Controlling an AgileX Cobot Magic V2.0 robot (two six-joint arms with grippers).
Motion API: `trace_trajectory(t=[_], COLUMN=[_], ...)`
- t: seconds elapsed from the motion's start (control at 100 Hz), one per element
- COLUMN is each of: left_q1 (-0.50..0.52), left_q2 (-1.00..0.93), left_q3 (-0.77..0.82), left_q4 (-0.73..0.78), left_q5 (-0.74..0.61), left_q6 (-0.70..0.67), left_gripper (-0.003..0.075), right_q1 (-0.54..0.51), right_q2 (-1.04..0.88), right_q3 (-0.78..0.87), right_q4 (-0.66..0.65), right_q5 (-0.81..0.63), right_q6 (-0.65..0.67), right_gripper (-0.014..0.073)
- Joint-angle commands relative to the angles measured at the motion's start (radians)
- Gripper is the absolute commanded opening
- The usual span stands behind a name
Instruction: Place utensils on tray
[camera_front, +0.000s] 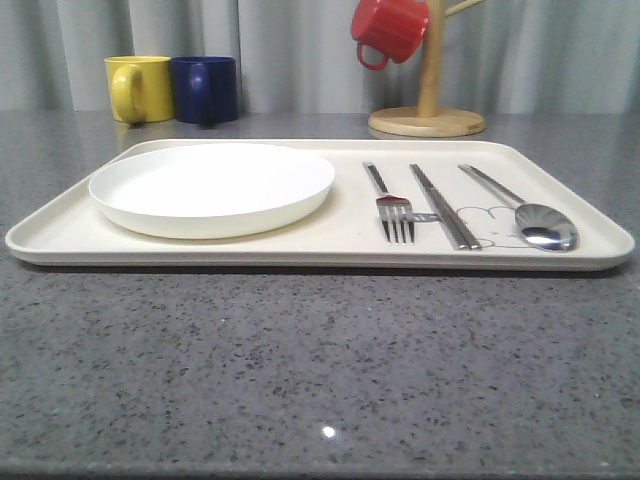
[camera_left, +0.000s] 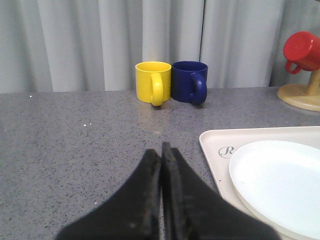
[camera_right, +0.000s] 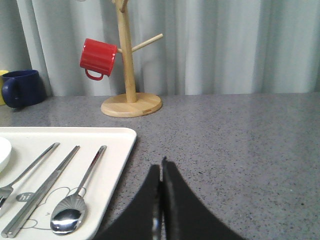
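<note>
A cream tray (camera_front: 60, 232) lies across the grey table. On its right part lie a silver fork (camera_front: 392, 205), a pair of chopsticks (camera_front: 444, 205) and a spoon (camera_front: 530, 215), side by side. In the right wrist view the fork (camera_right: 27, 172), chopsticks (camera_right: 42, 191) and spoon (camera_right: 75, 204) rest on the tray (camera_right: 117, 150), over a rabbit drawing. My right gripper (camera_right: 161, 170) is shut and empty, over bare table beside the tray's right edge. My left gripper (camera_left: 161, 152) is shut and empty, over the table off the tray's (camera_left: 215, 145) left corner.
A white plate (camera_front: 212, 186) sits on the tray's left half. A yellow mug (camera_front: 138, 88) and a dark blue mug (camera_front: 205, 88) stand behind the tray at the left. A wooden mug stand (camera_front: 428, 115) with a red mug (camera_front: 388, 28) stands at the back right.
</note>
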Motion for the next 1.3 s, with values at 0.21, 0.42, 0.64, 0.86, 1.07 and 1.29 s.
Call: trace_trajectory(t=[0.21,0.42,0.64,0.86,1.07,1.29], left_q1=[0.002,0.002,0.002,0.002,0.002,0.002], left_q2=[0.006,0.006,0.006,0.006,0.006,0.006], left_q3=[-0.029,-0.029,-0.029,-0.029,-0.029,-0.029], left_q4=[-0.011,-0.011,-0.011,-0.011,-0.011,-0.011], left_q5=[-0.082,-0.082,-0.082,-0.082,-0.082,-0.082], left_q6=[0.001,0.001,0.001,0.001,0.001,0.001], left_gripper=[-0.0018,-0.0018,-0.0018,-0.0018,-0.0018,-0.0018], right_q1=[-0.058,-0.065,-0.065,-0.065,-0.065,-0.065], right_q2=[-0.113,-0.114,-0.114,-0.114,-0.114,-0.114], right_q3=[0.081,0.136,0.134,0.134,0.134,0.134], right_q4=[0.001,0.001,0.001,0.001,0.001,0.001], right_q5=[-0.13,-0.215,-0.214,-0.214,-0.214,-0.214], right_q6=[-0.013,-0.013,-0.013,-0.013,-0.013,-0.013], right_gripper=[-0.0067,-0.0067,-0.0067,-0.0067,-0.0067,-0.0067])
